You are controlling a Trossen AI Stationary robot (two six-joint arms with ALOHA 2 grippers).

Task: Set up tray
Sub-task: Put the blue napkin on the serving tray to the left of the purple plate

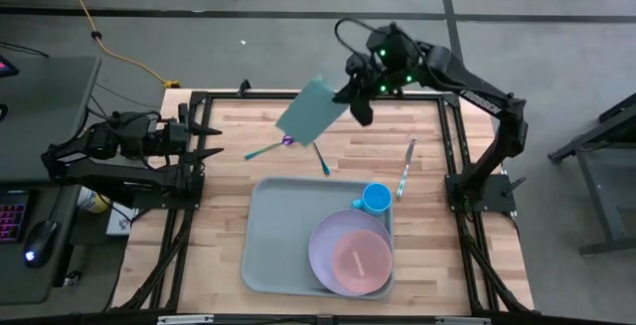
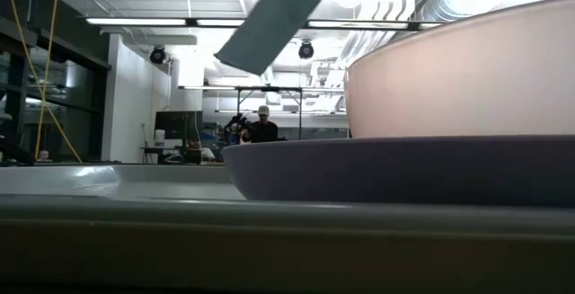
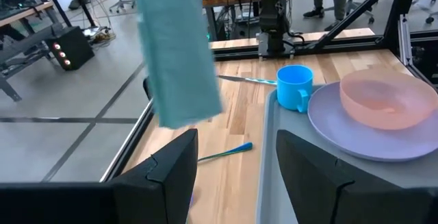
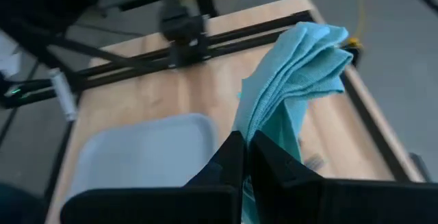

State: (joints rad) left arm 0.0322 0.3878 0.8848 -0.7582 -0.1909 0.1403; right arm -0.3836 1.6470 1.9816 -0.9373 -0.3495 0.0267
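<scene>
I see tray (image 1: 273, 236) at near table edge, plate and bowl on it; rigid, light, I'd grip rim. Beyond tray, right gripper (image 1: 350, 94) pinches teal cloth (image 1: 310, 109) aloft. Left gripper (image 1: 209, 138) wide, empty, left of tray.

Hanging teal cloth (image 3: 174, 49) — tray (image 3: 268, 155) (loaded) beside

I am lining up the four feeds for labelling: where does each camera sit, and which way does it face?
High: overhead, straight down; both arms, tray.
Low: at the table top, level across; plate, bowl, no arm.
Left wrist: past open left gripper toward cup.
Right wrist: past right gripper, shut on cloth.
All four show the cloth.
</scene>
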